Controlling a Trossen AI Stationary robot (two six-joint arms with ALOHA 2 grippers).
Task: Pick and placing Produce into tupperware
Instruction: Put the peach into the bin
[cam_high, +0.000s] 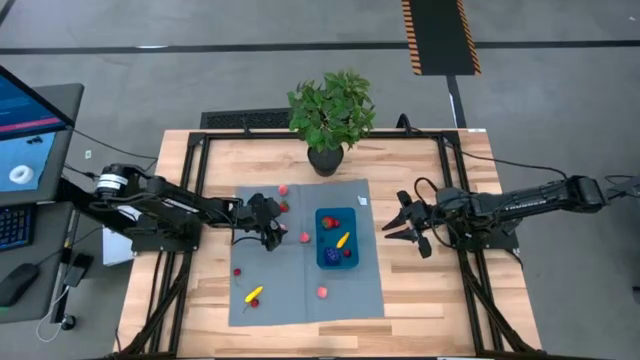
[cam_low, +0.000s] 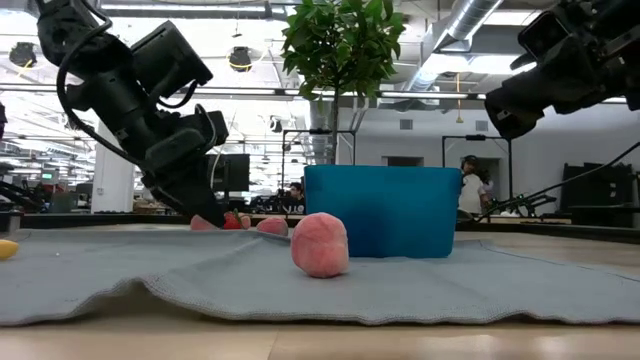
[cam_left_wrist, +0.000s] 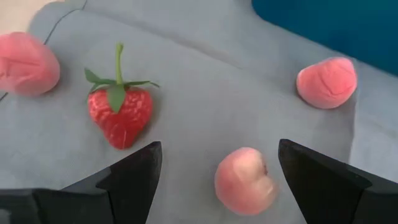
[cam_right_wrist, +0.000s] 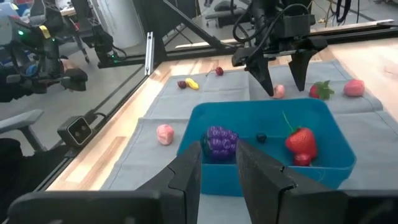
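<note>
Overhead: left gripper (cam_high: 268, 222) low over the grey mat (cam_high: 300, 300), just left of the blue tupperware (cam_high: 337, 238); right gripper (cam_high: 405, 225) parked beyond the container's right side, far from loose produce.

Table level: left fingers down at the cloth beside small pink pieces.

Left wrist: fingers spread wide, nothing held, pink peach (cam_left_wrist: 245, 181) lying between them, roundish, no clear long axis; strawberry (cam_left_wrist: 120, 114) just outside one finger.

Right wrist: fingers nearly together, empty; grape cluster (cam_right_wrist: 222, 140) already inside the container.
</note>
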